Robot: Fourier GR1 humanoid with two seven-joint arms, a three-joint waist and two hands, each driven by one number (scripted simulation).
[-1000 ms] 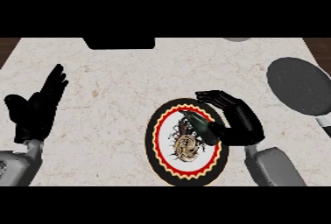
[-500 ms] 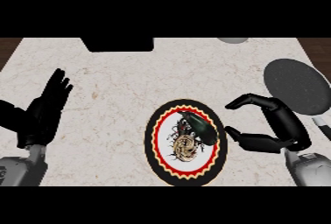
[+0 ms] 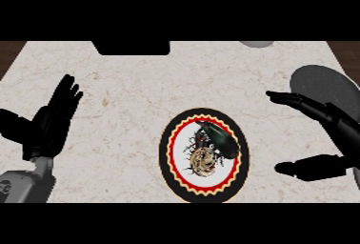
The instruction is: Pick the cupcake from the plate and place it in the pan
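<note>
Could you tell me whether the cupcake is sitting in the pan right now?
No, the cupcake lies on the plate, while the pan stands apart at the right.

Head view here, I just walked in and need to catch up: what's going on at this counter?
A robot is meant to move a cupcake from a plate into a pan. The cupcake lies on the plate. The right hand is open to the right of the plate, between it and the pan, holding nothing. The left hand rests open at the view's left.
</note>
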